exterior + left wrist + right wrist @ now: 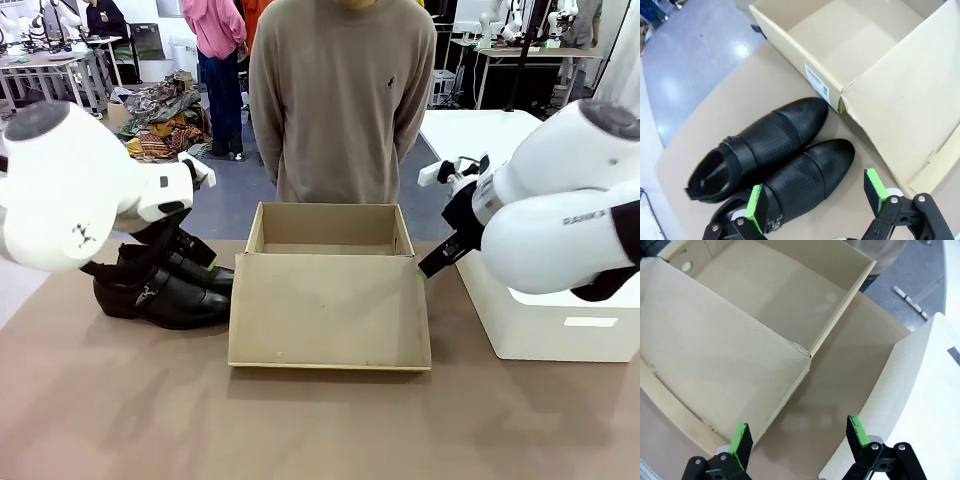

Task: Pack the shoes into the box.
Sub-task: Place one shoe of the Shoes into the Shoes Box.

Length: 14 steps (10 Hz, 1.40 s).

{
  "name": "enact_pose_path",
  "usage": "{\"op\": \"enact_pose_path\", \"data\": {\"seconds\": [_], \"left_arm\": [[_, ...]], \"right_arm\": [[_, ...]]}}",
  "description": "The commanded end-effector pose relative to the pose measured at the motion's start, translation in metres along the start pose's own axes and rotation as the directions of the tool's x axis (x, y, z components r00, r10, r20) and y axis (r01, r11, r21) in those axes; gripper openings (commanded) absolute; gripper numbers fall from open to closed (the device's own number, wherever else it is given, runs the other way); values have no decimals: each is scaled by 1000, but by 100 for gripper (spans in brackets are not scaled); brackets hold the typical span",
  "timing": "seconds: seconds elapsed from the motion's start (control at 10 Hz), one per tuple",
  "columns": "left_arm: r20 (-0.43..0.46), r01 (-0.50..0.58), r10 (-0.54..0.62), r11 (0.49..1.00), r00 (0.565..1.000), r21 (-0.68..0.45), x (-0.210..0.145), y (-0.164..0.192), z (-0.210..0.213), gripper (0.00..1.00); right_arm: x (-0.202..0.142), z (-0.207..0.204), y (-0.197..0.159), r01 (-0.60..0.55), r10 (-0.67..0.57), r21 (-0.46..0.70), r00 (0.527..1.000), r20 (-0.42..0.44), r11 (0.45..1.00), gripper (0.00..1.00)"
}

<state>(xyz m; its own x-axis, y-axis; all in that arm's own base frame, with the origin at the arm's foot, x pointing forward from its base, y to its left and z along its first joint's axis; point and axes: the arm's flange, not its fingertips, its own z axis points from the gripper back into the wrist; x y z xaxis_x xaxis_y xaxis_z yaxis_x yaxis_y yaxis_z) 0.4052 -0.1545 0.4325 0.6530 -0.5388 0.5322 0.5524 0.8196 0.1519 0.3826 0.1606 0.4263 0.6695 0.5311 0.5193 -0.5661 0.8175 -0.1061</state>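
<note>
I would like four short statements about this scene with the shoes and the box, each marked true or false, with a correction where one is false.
1. Both shoes stand on the table beside the box. True.
2. The lid is shut. False: it lies open in front of the box.
3. The left gripper is shut on a shoe. False: it is open over the shoes, gripping nothing.
4. The right gripper is open, between the box and the white box. True.

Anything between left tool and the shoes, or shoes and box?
Nothing visible. The open left tool hangs right over the shoes; beside them the box stands open, with only its own side wall to clear.
</note>
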Motion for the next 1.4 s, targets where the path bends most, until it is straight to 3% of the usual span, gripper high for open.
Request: {"op": "enact_pose_path", "data": {"seconds": [0.0, 0.3, 0.6, 0.8, 1.3], "left_arm": [[-4, 43, -43, 999, 999, 1, 11, 3, 29, 100], [18, 56, -55, 998, 998, -21, 20, 2, 60, 100], [20, 73, -72, 996, 997, -55, 21, 1, 61, 100], [82, 143, -135, 983, 988, -115, 29, 4, 74, 100], [287, 306, -261, 944, 922, -126, 34, 9, 106, 100]], "right_arm": [[4, 28, -9, -48, 48, 41, 999, 4, 998, 100], [6, 62, -8, -80, 80, 50, 997, 9, 996, 100], [8, 70, -10, -110, 105, 112, 993, 55, 988, 100], [14, 87, -20, -161, 144, 150, 983, 117, 976, 100], [21, 118, -31, -303, 230, 225, 926, 301, 926, 100]]}}
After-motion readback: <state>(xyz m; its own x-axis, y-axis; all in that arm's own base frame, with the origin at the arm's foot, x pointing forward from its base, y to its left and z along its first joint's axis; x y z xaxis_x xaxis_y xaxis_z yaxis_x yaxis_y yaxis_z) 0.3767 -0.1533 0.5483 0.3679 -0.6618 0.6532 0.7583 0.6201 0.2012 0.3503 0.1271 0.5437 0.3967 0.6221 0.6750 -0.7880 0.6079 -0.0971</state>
